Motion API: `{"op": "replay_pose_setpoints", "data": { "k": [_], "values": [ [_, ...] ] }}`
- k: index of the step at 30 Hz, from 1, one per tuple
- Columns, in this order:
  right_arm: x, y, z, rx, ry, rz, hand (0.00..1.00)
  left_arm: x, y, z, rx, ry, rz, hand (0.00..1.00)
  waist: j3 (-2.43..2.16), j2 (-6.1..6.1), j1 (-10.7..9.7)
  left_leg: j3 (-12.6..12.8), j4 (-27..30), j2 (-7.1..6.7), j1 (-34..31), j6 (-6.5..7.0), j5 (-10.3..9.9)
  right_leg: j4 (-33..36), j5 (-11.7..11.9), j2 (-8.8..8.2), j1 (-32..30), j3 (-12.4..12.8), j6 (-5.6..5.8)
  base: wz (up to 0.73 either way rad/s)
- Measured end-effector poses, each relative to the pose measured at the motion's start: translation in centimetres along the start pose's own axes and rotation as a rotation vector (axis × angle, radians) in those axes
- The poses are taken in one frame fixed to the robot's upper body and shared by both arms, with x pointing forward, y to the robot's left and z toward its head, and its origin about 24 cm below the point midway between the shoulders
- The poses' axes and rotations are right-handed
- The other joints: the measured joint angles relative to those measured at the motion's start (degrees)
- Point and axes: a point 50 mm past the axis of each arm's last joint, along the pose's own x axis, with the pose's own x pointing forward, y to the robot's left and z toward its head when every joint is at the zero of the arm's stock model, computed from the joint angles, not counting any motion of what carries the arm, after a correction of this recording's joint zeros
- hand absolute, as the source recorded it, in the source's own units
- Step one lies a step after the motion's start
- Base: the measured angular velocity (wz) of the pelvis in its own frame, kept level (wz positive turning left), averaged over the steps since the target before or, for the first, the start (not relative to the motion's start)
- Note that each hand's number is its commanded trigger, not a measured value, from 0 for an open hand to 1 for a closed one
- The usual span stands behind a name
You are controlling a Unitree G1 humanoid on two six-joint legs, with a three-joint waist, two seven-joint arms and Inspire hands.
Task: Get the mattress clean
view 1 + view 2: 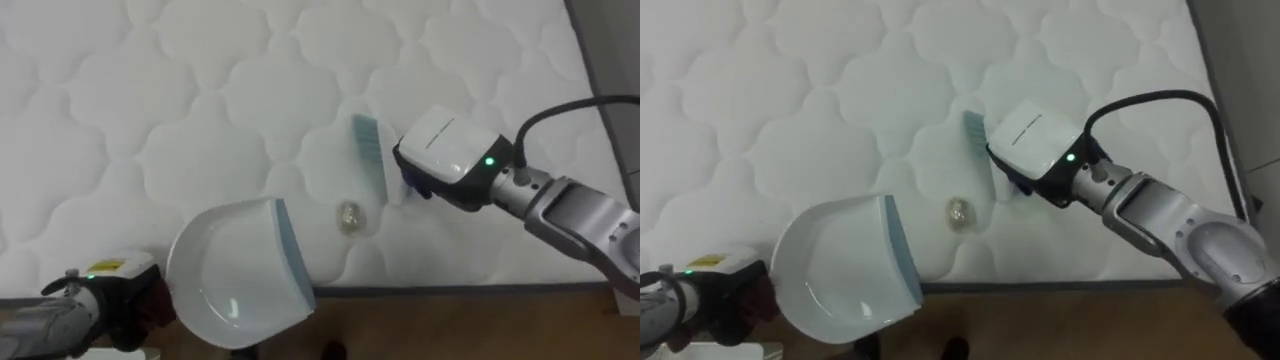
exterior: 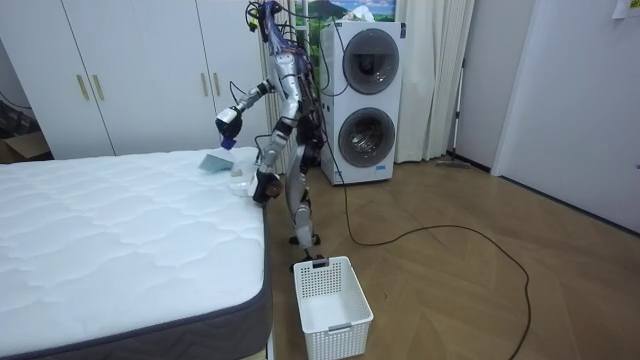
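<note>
A white quilted mattress [image 1: 150, 120] lies before me, and I stand at its edge. On it rests a small crumpled ball of trash [image 1: 349, 216]. My left hand [image 1: 128, 300], at the lower left, is shut on the handle of a white dustpan [image 1: 235, 270], whose blue-grey lip faces the trash a short way off. My right hand [image 1: 445, 152] comes in from the right and is shut on a small brush [image 1: 370, 155]. The brush's teal bristles rest on the mattress just above and to the right of the trash. In the room view, the brush [image 2: 213, 160] hangs over the bed's corner.
The mattress edge [image 1: 450, 288] runs along the bottom, with wooden floor [image 1: 480, 325] below it. A white slatted basket [image 2: 330, 292] stands on the floor near the bed's corner. Stacked washing machines [image 2: 362, 100] and white wardrobes [image 2: 130, 70] are behind me.
</note>
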Motion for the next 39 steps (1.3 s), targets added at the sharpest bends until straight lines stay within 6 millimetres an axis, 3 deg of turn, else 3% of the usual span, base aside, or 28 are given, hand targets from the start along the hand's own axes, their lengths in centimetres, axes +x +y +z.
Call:
{"op": "replay_pose_setpoints", "data": {
  "k": [14, 18, 24, 32, 39],
  "values": [
    [0.6, -3.2, 2.7, 0.324, -0.146, -0.029, 1.00, -0.1, -0.9, -0.3, -0.052, 0.008, 0.019, 1.00, -0.01, 0.00, 0.4, -0.2, 3.0, 0.90, -1.9, -0.36, -0.9, 1.5, -0.6, 0.41, -1.1, -0.2, -0.56, 0.00],
    [0.7, -4.5, 3.9, 0.402, -0.227, -0.039, 1.00, 0.0, -1.3, -0.5, -0.062, 0.018, 0.016, 1.00, 0.03, 0.24, 0.5, -0.2, 3.5, 0.95, -2.1, -0.40, -0.9, 2.3, -0.9, 0.34, -1.5, -0.2, -0.84, 0.00],
    [1.1, -5.0, 5.0, 0.507, -0.302, -0.002, 1.00, 0.2, -2.1, -0.1, -0.088, 0.017, 0.002, 1.00, 0.02, 1.17, 0.7, -0.2, 3.5, 0.75, -1.8, -0.39, -0.9, 3.1, -1.4, 0.05, -1.6, -0.1, -0.82, 0.00],
    [1.1, -5.2, 5.4, 0.639, -0.366, 0.032, 1.00, 0.3, -2.3, -0.1, -0.114, 0.018, 0.001, 1.00, -0.01, 1.23, 0.8, -0.3, 3.1, 0.78, -1.6, -0.60, -0.8, 3.0, -1.7, 0.02, -1.6, -0.4, -1.03, 0.00],
    [1.1, -6.2, 4.9, 0.766, -0.408, -0.016, 1.00, 0.2, -2.9, -0.3, -0.120, 0.028, 0.002, 1.00, 0.03, 1.28, -0.6, -1.5, 2.9, 0.37, -0.7, -0.59, -0.8, 2.5, -1.8, -0.26, 0.2, -1.1, -0.83, 0.08]
  ]
}}
